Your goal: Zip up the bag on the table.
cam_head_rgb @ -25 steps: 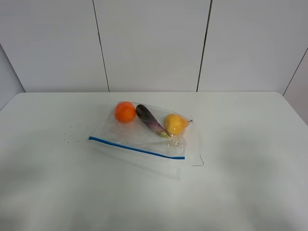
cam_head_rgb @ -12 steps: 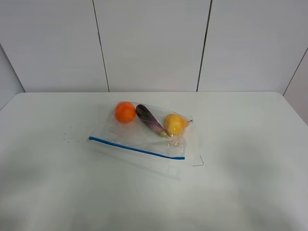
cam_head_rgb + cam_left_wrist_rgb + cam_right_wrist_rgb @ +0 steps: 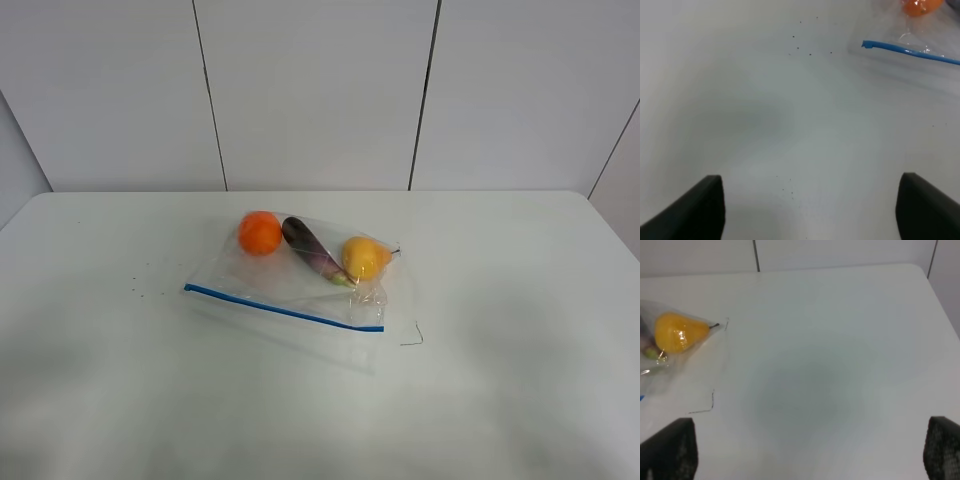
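Both end effectors, left (image 3: 810, 210) and right (image 3: 810, 455), spread wide, clear of bag (image 3: 300, 290). Risk: floppy film sliding on worktop (image 3: 520, 380), missing blue strip (image 3: 285, 306).

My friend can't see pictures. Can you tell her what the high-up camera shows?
A clear bag with a blue zipper strip lies on a white table. Inside it sit an orange, a purple eggplant and a yellow pear. No robot arms show.
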Motion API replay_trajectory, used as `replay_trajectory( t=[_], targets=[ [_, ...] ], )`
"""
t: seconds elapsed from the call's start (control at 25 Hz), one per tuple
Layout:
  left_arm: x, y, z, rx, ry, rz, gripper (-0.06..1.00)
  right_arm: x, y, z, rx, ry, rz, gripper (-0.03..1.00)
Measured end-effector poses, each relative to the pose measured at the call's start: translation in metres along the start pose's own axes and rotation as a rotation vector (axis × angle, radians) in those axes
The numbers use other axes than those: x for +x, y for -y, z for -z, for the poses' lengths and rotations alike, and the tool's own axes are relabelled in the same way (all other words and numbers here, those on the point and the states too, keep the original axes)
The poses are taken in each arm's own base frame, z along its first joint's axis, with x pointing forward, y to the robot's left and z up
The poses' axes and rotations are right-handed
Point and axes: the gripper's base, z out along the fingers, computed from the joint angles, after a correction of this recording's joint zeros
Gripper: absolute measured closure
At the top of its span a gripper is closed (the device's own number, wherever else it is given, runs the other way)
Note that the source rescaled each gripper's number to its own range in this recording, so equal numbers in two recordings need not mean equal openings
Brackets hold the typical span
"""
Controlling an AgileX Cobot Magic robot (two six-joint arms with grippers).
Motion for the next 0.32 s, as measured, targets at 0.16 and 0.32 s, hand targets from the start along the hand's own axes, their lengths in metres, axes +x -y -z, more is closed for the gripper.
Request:
replay_trajectory(
  t=[0.16, 0.32],
  targets=[
    [0.0, 0.0, 0.0, 0.0, 0.0, 0.0, 0.01, 0.0, 0.0, 0.0, 0.0, 0.0, 0.0, -0.03],
    [0.0, 0.0, 0.0, 0.0, 0.0, 0.0, 0.01, 0.0, 0.0, 0.0, 0.0, 0.0, 0.0, -0.03]
  ],
)
